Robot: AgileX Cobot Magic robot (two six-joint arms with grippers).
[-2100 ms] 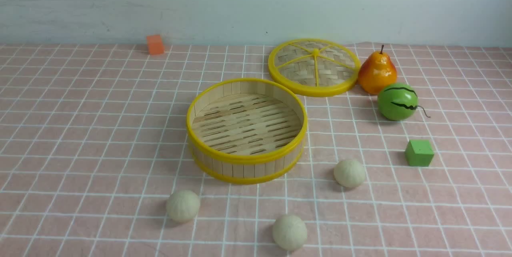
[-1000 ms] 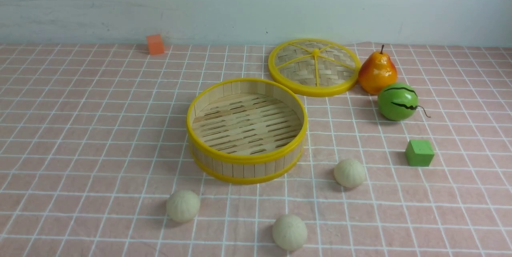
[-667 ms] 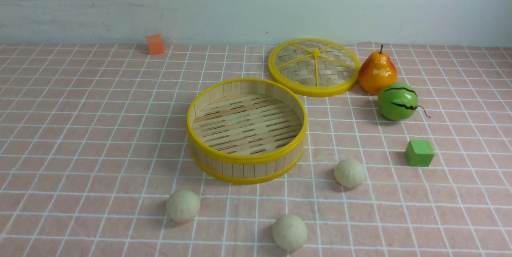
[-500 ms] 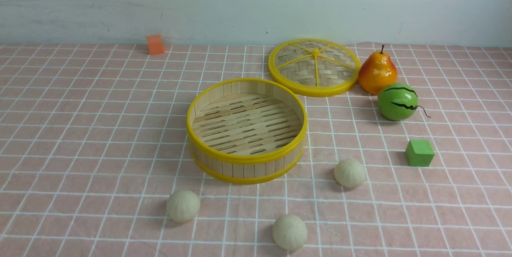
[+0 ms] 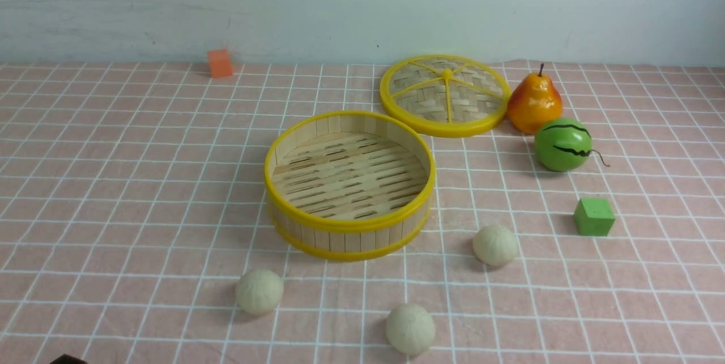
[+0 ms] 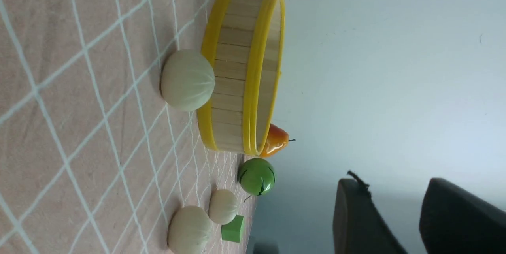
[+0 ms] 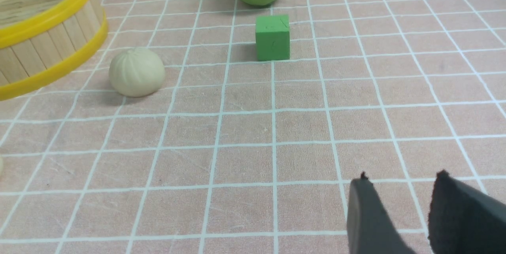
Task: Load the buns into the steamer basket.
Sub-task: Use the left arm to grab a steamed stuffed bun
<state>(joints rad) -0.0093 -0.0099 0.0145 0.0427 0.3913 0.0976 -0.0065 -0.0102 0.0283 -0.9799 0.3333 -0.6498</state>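
I am holding my left gripper (image 6: 395, 194) with its jaws apart, gripping nothing, and my right gripper (image 7: 401, 185) is standing the same way, parted over the checked cloth (image 7: 245, 159). In the front view the steamer basket (image 5: 349, 227) is sitting at the centre of the frame. All three buns are lying on the cloth outside it: the left bun (image 5: 259, 291) at lower left of centre, the middle bun (image 5: 410, 328) at the bottom edge, and the right bun (image 5: 495, 245) just lower right of the basket.

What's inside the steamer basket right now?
In the steamer basket only bare slatted floor shows, nothing on it. The near wall covers the floor's front strip.
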